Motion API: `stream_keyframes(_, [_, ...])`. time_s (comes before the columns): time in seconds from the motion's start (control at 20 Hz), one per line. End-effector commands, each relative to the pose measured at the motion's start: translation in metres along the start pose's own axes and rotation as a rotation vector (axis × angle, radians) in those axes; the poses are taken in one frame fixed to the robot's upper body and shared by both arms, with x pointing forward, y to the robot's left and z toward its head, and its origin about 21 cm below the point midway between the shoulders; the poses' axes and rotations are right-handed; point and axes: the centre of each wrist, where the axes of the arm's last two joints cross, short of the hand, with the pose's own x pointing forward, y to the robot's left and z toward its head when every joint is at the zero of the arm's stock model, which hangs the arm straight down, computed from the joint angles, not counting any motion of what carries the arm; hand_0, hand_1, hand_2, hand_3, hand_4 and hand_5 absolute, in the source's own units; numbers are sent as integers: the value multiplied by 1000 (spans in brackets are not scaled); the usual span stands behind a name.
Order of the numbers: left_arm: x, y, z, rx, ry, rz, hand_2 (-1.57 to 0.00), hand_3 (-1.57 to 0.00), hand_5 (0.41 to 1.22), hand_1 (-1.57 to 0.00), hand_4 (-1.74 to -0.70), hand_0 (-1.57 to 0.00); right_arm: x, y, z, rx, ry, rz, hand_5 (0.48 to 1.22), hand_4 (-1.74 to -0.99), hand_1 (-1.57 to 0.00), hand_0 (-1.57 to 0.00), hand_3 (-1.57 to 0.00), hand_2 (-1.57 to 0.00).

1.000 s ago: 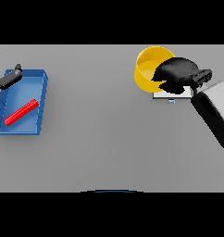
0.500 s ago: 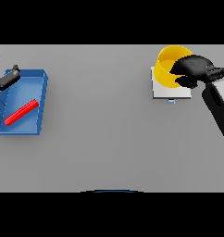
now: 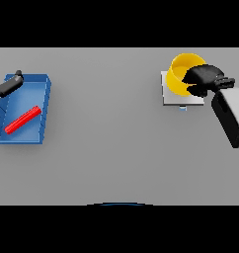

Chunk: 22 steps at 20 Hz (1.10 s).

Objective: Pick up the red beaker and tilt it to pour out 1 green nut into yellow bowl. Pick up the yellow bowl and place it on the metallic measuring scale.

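Note:
The yellow bowl (image 3: 180,75) is over the far part of the pale square measuring scale (image 3: 177,97) at the right. My right hand (image 3: 205,79) has its fingers curled round the bowl's right rim. I cannot tell whether the bowl rests on the scale or hangs just above it. The red beaker (image 3: 22,120) lies on its side in the blue tray (image 3: 43,109) at the far left. My left hand (image 3: 9,85) hovers over the tray's far left corner with straight fingers, holding nothing. No green nut shows.
The blue tray lies against the table's left edge. A small bluish mark (image 3: 182,107) sits on the scale's near side. My right forearm (image 3: 231,116) slants in from the right edge.
My right hand has carried the yellow bowl to the right, from beside the scale to over it, then a little lower. The left hand has barely moved.

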Motion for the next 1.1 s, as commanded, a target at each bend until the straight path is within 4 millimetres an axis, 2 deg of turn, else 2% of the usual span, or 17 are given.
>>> stream_keyframes(0.0, [0, 4, -1, 7, 6, -1, 1, 1, 728, 1, -805, 1, -2, 1, -1, -6, -8, 6, 1221, -1727, -1475, -1571, -1510, -1567])
stream_keyframes(0.1, [2, 2, -2, 2, 5, -1, 1, 1, 734, 1, -806, 1, -2, 2, -4, -3, -14, -2, 1221, -1721, -1420, -1548, -1481, -1568])
stream_keyframes(0.2, [4, -4, -5, -5, 1, -6, 1, 1, 740, 1, -811, 1, -1, 3, -6, 21, -15, -23, 1221, -1728, -1411, -1536, -1165, -1569])
stream_keyframes(0.25, [6, 0, -5, -2, 1, -2, 1, 1, 745, 1, -813, 1, -3, 2, -6, 29, -10, -37, 1221, -1659, -1443, -1543, -1022, -1496])
stream_keyframes(0.3, [3, -2, -6, -5, 13, 3, 1, 1, 745, 1, -812, 1, -4, -1, -5, 32, 7, -44, 1134, -1596, -1350, -1525, -907, -1348])
stream_keyframes(0.35, [4, -3, -7, -9, 18, 0, 1, 1, 744, 1, -812, 1, -5, 0, -5, 37, 8, -55, 1053, -1548, -1083, -1219, -824, -1132])
stream_keyframes(0.45, [2, -3, -9, -11, 15, 0, 1, 1, 745, 1, -812, 1, -6, -3, -6, 53, -7, -59, 928, -1470, -692, -780, -711, -810])
stream_keyframes(0.6, [4, 0, -12, -4, 9, -10, 1, 1, 738, 1, -806, 1, -8, 1, -7, 65, -1, -60, 821, -1410, -354, -399, -604, -518])
stream_keyframes(0.8, [4, -4, -14, -14, 11, 4, 1, 1, 736, 1, -812, 1, -6, -3, -9, 83, -30, -36, 755, -1356, -144, -163, -475, -288])
stream_keyframes(1.05, [7, 1, -13, -5, 15, 7, 1, 1, 734, 1, -821, 1, -9, -2, -12, 105, -21, -15, 733, -1308, -47, -53, -348, -115])
